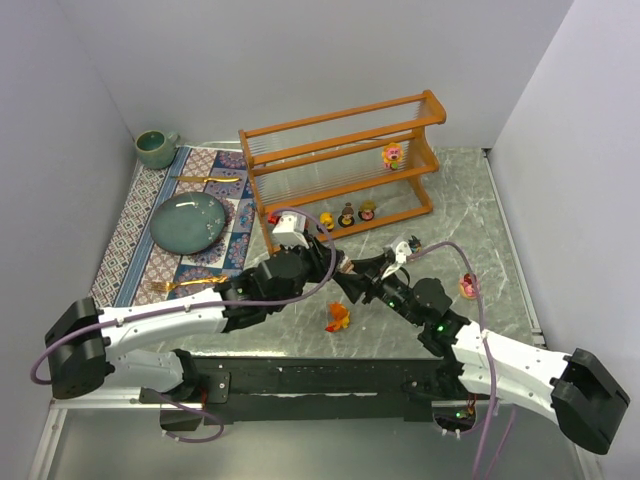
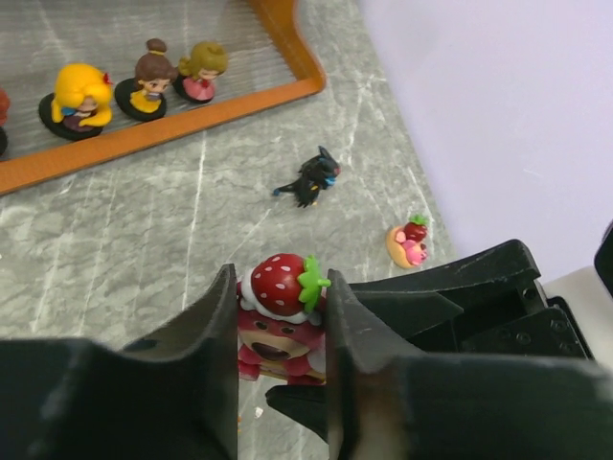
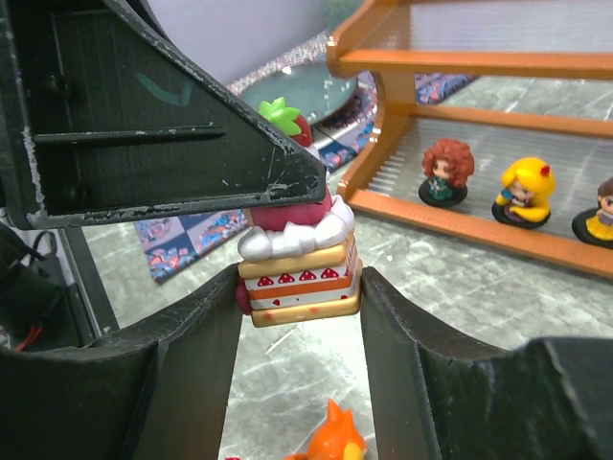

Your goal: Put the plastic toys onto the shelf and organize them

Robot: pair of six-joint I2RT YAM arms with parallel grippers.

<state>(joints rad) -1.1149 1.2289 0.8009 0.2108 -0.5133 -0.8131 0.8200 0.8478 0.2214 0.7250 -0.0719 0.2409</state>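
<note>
**Five shelved, one in mid-air, three waiting**

The bear (image 2: 273, 335), with a strawberry cap on its head and a cake slice under it, is hanging in the air just in front of the shelf (image 2: 192, 123). Both claws are gripping it at once. The right claw (image 3: 299, 283) is clamping the cake base between its fingers. The left claw (image 2: 280, 283) is squeezing the head from the other side, and its fingers look pressed tight against it. To me this is looking like a hand-over, with neither side letting go yet.

Five toys are already standing on the shelf. A redhead (image 3: 447, 171), a yellow-haired girl (image 2: 79, 96), a brunette (image 2: 148, 81) and a blonde (image 2: 201, 72) are lining the bottom tier. A pink-and-yellow figure (image 1: 393, 154) is sitting alone on the middle tier. I am seeing nothing on the top tier.

Three more toys are waiting on the table (image 1: 500, 250). An orange toy (image 1: 338, 318) is lying just under the claws. A black cat (image 2: 311, 179) is standing near the shelf's front rail, and a pink toy (image 2: 410, 244) is sitting further out toward the wall.

So I am judging the job a little over half done. The bear needs setting on a tier, and then the three strays need fetching.
</note>
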